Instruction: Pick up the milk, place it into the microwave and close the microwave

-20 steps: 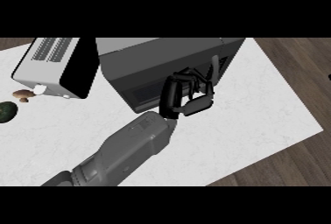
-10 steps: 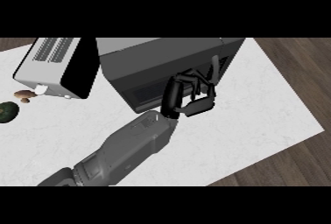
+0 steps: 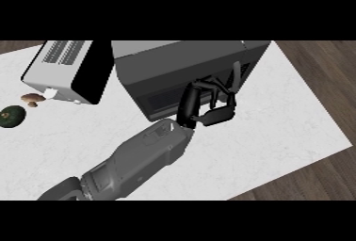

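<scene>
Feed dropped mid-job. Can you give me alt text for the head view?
A black robot hand, fingers curled, is at the front of a dark microwave in the middle of a white counter; no milk is visible. Its grey forearm comes in from lower left. A toaster, a mushroom and a green vegetable lie at the left.

Matt grey microwave (image 3: 182,61), white marbled counter (image 3: 281,129)

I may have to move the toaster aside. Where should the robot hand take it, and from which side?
Probably across the toaster's short width, coming down from above at its near end. Its slotted top faces up, its black long side sits close beside the microwave, and the mushroom lies by its near left corner, so approaches from either side look cramped.
</scene>
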Robot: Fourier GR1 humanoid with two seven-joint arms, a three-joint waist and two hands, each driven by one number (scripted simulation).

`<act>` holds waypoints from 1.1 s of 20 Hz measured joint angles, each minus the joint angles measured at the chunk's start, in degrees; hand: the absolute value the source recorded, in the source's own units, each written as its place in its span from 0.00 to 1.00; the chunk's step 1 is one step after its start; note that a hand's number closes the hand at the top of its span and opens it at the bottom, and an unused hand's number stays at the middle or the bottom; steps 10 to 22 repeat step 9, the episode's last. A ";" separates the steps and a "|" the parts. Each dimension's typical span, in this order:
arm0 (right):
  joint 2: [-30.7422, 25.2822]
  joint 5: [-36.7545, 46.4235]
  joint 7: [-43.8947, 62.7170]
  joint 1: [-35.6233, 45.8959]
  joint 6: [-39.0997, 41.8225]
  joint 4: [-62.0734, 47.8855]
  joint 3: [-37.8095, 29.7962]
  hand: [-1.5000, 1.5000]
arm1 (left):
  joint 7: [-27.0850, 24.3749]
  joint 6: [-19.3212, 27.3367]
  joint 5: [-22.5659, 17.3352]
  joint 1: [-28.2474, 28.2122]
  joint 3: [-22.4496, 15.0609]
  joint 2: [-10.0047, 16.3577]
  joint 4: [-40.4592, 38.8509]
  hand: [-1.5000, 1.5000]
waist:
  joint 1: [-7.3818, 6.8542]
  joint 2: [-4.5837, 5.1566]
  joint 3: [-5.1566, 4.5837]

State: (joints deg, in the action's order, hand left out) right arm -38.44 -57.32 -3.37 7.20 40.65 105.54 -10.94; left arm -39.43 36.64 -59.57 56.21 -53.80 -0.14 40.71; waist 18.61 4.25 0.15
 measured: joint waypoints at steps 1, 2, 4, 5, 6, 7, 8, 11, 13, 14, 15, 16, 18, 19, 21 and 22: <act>-0.10 -0.21 0.05 -0.32 -0.05 0.16 -0.18 0.00 | 0.19 0.11 -0.38 0.05 -0.17 0.01 0.04 1.00 | -0.14 -0.05 -0.03; -0.24 -0.48 0.04 -0.36 -0.10 0.38 -0.40 0.00 | 0.47 -0.11 -0.83 0.13 -0.33 0.00 0.23 1.00 | -0.42 -0.03 -0.07; -0.49 -0.95 0.14 -0.86 -0.30 0.70 -0.82 0.00 | 0.91 -0.74 -1.58 0.23 -0.75 0.00 0.35 0.00 | -1.04 -0.14 -0.13; -0.61 -1.22 0.22 -1.17 -0.40 0.87 -1.00 0.00 | 0.76 -1.02 -1.90 0.13 -0.76 -0.09 0.38 0.00 | -1.37 -0.21 -0.16; -0.83 -1.47 0.35 -1.52 -0.44 1.12 -1.20 0.00 | 0.96 -1.35 -2.25 0.13 -1.11 -0.01 0.44 0.00 | -1.52 -0.29 -0.19; -0.99 -1.66 0.47 -1.85 -0.55 1.41 -1.37 0.00 | 1.03 -1.57 -2.67 0.10 -1.20 0.01 0.44 0.00 | -1.61 -0.35 -0.22; -1.16 -1.79 0.64 -2.20 -0.60 1.66 -1.45 0.00 | 0.87 -1.80 -2.95 0.04 -1.36 0.02 0.49 0.00 | -1.74 -0.36 -0.24; -1.35 -1.99 0.78 -2.45 -0.72 1.93 -1.60 0.00 | 0.85 -1.96 -3.28 0.03 -1.52 0.02 0.51 0.00 | -1.87 -0.39 -0.26; -1.35 -1.99 0.78 -2.45 -0.72 1.93 -1.60 0.00 | 0.85 -1.96 -3.28 0.03 -1.52 0.02 0.51 0.00 | -1.87 -0.39 -0.26; -1.35 -1.99 0.78 -2.45 -0.72 1.93 -1.60 0.00 | 0.85 -1.96 -3.28 0.03 -1.52 0.02 0.51 0.00 | -1.87 -0.39 -0.26; -1.35 -1.99 0.78 -2.45 -0.72 1.93 -1.60 0.00 | 0.85 -1.96 -3.28 0.03 -1.52 0.02 0.51 0.00 | -1.87 -0.39 -0.26; -1.35 -1.99 0.78 -2.45 -0.72 1.93 -1.60 0.00 | 0.85 -1.96 -3.28 0.03 -1.52 0.02 0.51 0.00 | -1.87 -0.39 -0.26; -1.35 -1.99 0.78 -2.45 -0.72 1.93 -1.60 0.00 | 0.85 -1.96 -3.28 0.03 -1.52 0.02 0.51 0.00 | -1.87 -0.39 -0.26; -1.35 -1.99 0.78 -2.45 -0.72 1.93 -1.60 0.00 | 0.85 -1.96 -3.28 0.03 -1.52 0.02 0.51 0.00 | -1.87 -0.39 -0.26; -1.35 -1.99 0.78 -2.45 -0.72 1.93 -1.60 0.00 | 0.85 -1.96 -3.28 0.03 -1.52 0.02 0.51 0.00 | -1.87 -0.39 -0.26; -1.35 -1.99 0.78 -2.45 -0.72 1.93 -1.60 0.00 | 0.85 -1.96 -3.28 0.03 -1.52 0.02 0.51 0.00 | -1.87 -0.39 -0.26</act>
